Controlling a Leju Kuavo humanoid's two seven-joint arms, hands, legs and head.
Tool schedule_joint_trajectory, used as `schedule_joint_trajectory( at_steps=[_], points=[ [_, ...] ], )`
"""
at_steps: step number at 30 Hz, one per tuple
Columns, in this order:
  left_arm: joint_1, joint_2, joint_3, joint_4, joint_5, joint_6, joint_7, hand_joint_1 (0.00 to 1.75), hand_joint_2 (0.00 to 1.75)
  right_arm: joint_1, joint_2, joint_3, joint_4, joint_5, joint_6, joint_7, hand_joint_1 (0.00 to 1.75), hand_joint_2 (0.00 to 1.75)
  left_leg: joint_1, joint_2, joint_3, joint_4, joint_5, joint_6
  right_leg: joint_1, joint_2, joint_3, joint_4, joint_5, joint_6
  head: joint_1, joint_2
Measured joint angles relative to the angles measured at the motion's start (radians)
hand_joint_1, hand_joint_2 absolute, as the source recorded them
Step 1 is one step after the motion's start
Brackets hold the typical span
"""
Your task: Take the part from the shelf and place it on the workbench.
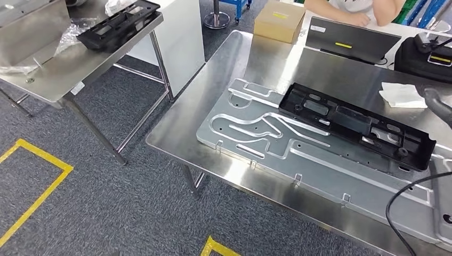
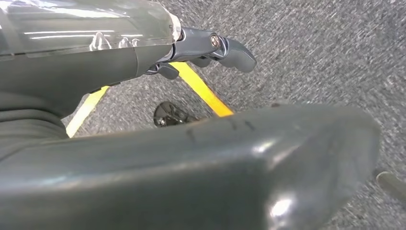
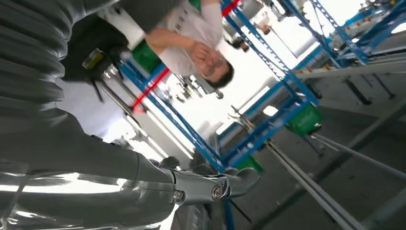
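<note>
The right hand [image 3: 210, 189] is reaching up and away from the table, its wrist camera looking at blue racking [image 3: 268, 124] and a seated person [image 3: 191, 43] rather than at any part. Its thumb and darker fingers are sticking out with nothing between them, so it is holding nothing; how far the fingers are spread I cannot tell. In the head view a dark fingertip of this hand [image 1: 440, 104] is just entering above the far end of the long black plastic frame part [image 1: 354, 125].

That part is lying flat on a silver machined aluminium fixture plate [image 1: 250, 130], which is resting on the steel workbench [image 1: 176, 128]. Judging by this, the part is sitting where the task wants it, and the hand is standing clear because its job looks done.

The left hand [image 2: 210, 48] is hanging low beside the body over grey carpet with a yellow floor line [image 2: 201, 88]. It is gripping nothing, its fingers loosely extended, probably parked out of the way.

Well away from both hands, a second black frame part [image 1: 117, 24] is lying beside crumpled clear plastic on the smaller steel shelf table [image 1: 64, 69], likely the supply for further runs. Beyond the placed part, a cardboard box [image 1: 278, 20], a dark laptop-like device [image 1: 349, 40] and a white tissue [image 1: 402, 96] are sitting on the bench.
</note>
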Motion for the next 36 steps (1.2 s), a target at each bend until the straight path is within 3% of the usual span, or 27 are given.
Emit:
schedule_joint_trajectory(
  at_steps=[1,3,4,7,9,10,13,15,17,19,20,22,23,24,25,26,28,29,31,33,34,36],
  points=[
    [0.0,0.0,0.0,0.0,0.003,0.0,-0.001,0.0,0.0,0.012,-0.003,-0.005,-0.003,-0.014,0.008,0.0,0.0,0.0,-0.001,0.0,-0.002,0.003,0.001,-0.003,0.002,0.002,-0.003,0.001,0.002,-0.008,0.0,0.0],
    [0.001,0.0,0.0,0.0,0.007,0.0,-0.001,0.0,0.0,0.029,-0.005,-0.014,-0.007,-0.032,0.018,-0.001,0.0,0.0,0.0,0.0,-0.006,0.01,-0.01,-0.012,0.001,0.001,-0.006,0.0,0.006,-0.019,0.0,0.0],
    [0.001,0.0,0.0,0.0,0.007,0.0,-0.001,0.0,0.0,0.034,-0.006,-0.018,-0.009,-0.037,0.02,-0.002,0.0,0.0,0.001,0.001,-0.015,0.032,-0.03,-0.017,0.0,0.0,-0.008,-0.002,0.008,-0.025,0.0,0.0],
    [0.001,-0.001,0.0,0.0,0.008,0.0,0.0,0.0,0.0,0.049,-0.007,-0.028,-0.013,-0.047,0.027,-0.002,0.0,0.0,0.006,0.003,-0.077,0.204,-0.138,-0.028,0.002,-0.004,-0.018,-0.003,0.017,-0.04,0.0,0.0],
    [0.001,-0.001,0.0,0.0,0.008,0.0,0.002,0.0,0.0,0.063,-0.007,-0.033,-0.013,-0.051,0.032,-0.003,0.0,0.0,0.006,0.003,-0.099,0.285,-0.169,-0.026,0.007,-0.006,-0.027,-0.003,0.023,-0.045,0.0,0.0],
    [0.001,-0.001,0.0,0.0,0.008,0.001,0.002,0.0,0.0,0.068,-0.007,-0.035,-0.013,-0.051,0.034,-0.003,0.0,0.0,0.004,0.003,-0.081,0.267,-0.156,-0.02,0.011,-0.006,-0.03,-0.003,0.027,-0.047,0.0,0.0],
    [-0.001,0.0,0.0,0.0,0.008,0.001,0.002,0.0,0.0,0.074,-0.007,-0.044,-0.013,-0.051,0.035,-0.004,0.0,0.0,-0.009,0.004,0.042,0.061,-0.081,0.017,0.019,-0.006,-0.036,-0.005,0.039,-0.047,0.0,0.0],
    [-0.003,0.001,0.0,0.0,0.008,0.002,0.003,0.0,0.0,0.078,-0.008,-0.048,-0.012,-0.052,0.035,-0.004,0.0,0.0,-0.019,0.007,0.078,-0.012,-0.064,0.033,0.013,-0.008,-0.038,-0.007,0.049,-0.038,0.0,0.0],
    [-0.003,0.0,0.0,0.0,0.008,0.002,0.003,0.0,0.0,0.087,-0.008,-0.05,-0.011,-0.053,0.035,-0.004,0.0,0.0,-0.023,0.007,0.074,-0.024,-0.048,0.036,0.009,-0.01,-0.041,-0.014,0.063,-0.025,0.0,0.0],
    [-0.004,-0.004,0.0,0.0,0.008,0.002,0.004,0.0,0.0,0.093,-0.009,-0.055,-0.01,-0.053,0.035,-0.006,0.0,0.0,-0.019,0.011,0.071,-0.047,-0.018,0.036,0.009,-0.008,-0.049,-0.005,0.045,-0.015,0.0,0.0],
    [-0.004,-0.005,0.0,0.0,0.009,0.002,0.004,0.0,0.0,0.094,-0.009,-0.058,-0.01,-0.053,0.035,-0.006,0.0,0.0,-0.016,0.013,0.067,-0.059,-0.003,0.037,0.01,-0.007,-0.058,0.02,0.012,-0.011,0.0,0.0],
    [-0.004,-0.008,0.0,0.0,0.01,0.002,0.005,0.0,0.0,0.099,-0.011,-0.066,-0.009,-0.054,0.035,-0.006,0.0,0.0,-0.014,0.016,0.047,-0.065,0.018,0.038,0.006,-0.005,-0.088,0.128,-0.082,-0.002,0.001,0.0],
    [-0.003,-0.008,0.0,0.0,0.011,0.002,0.005,0.0,0.0,0.105,-0.011,-0.068,-0.009,-0.054,0.037,-0.005,0.0,0.0,-0.013,0.017,0.035,-0.063,0.026,0.037,0.002,-0.004,-0.1,0.188,-0.115,0.004,0.001,0.0],
    [-0.003,-0.009,0.0,0.0,0.011,0.001,0.005,0.0,0.0,0.112,-0.011,-0.07,-0.009,-0.054,0.04,-0.004,0.0,0.0,-0.011,0.017,0.021,-0.059,0.033,0.034,-0.002,-0.005,-0.102,0.23,-0.125,0.011,0.001,0.0],
    [-0.004,-0.01,0.0,0.0,0.011,0.001,0.005,0.0,0.0,0.119,-0.011,-0.073,-0.009,-0.054,0.045,-0.002,0.0,0.0,-0.008,0.017,0.007,-0.053,0.039,0.03,-0.007,-0.005,-0.089,0.24,-0.114,0.018,0.001,0.0],
    [-0.004,-0.011,0.0,0.0,0.011,0.001,0.005,0.0,0.0,0.125,-0.012,-0.077,-0.01,-0.054,0.05,0.0,0.0,0.0,-0.004,0.017,-0.008,-0.044,0.044,0.025,-0.012,-0.005,-0.059,0.213,-0.089,0.026,0.001,0.0],
    [-0.004,-0.011,0.0,0.0,0.011,0.0,0.006,0.0,0.0,0.134,-0.015,-0.087,-0.01,-0.055,0.061,0.001,0.0,0.0,0.004,0.017,-0.04,-0.014,0.046,0.013,-0.02,-0.006,0.026,0.096,-0.058,0.043,0.001,0.0],
    [-0.004,-0.011,0.0,0.0,0.012,0.0,0.006,0.0,0.0,0.139,-0.017,-0.091,-0.011,-0.055,0.064,0.001,0.0,0.0,0.005,0.016,-0.054,0.0,0.047,0.006,-0.02,-0.005,0.056,0.048,-0.06,0.042,0.0,0.0],
    [-0.003,-0.011,0.0,0.0,0.016,0.0,0.007,0.0,0.0,0.152,-0.018,-0.096,-0.012,-0.054,0.067,0.001,0.0,0.0,0.003,0.014,-0.072,0.019,0.053,-0.007,-0.013,-0.002,0.073,0.01,-0.077,0.026,0.0,0.0],
    [-0.001,-0.011,0.0,0.0,0.021,0.0,0.007,0.0,0.0,0.164,-0.018,-0.097,-0.013,-0.052,0.069,0.001,0.0,0.0,0.003,0.012,-0.081,0.024,0.056,-0.019,-0.013,-0.004,0.059,0.012,-0.069,0.001,-0.001,0.0],
    [0.0,-0.011,0.0,0.0,0.023,0.0,0.007,0.0,0.0,0.167,-0.018,-0.097,-0.013,-0.048,0.069,0.002,0.0,0.0,0.005,0.012,-0.087,0.035,0.04,-0.024,-0.014,-0.005,0.052,0.012,-0.061,-0.01,-0.001,0.0],
    [0.001,-0.011,0.0,0.0,0.022,-0.001,0.009,0.0,0.0,0.173,-0.018,-0.098,-0.014,-0.034,0.069,0.007,0.0,0.0,0.009,0.012,-0.109,0.109,-0.043,-0.033,-0.013,-0.009,0.033,0.011,-0.044,-0.029,-0.001,0.0]
  ],
)
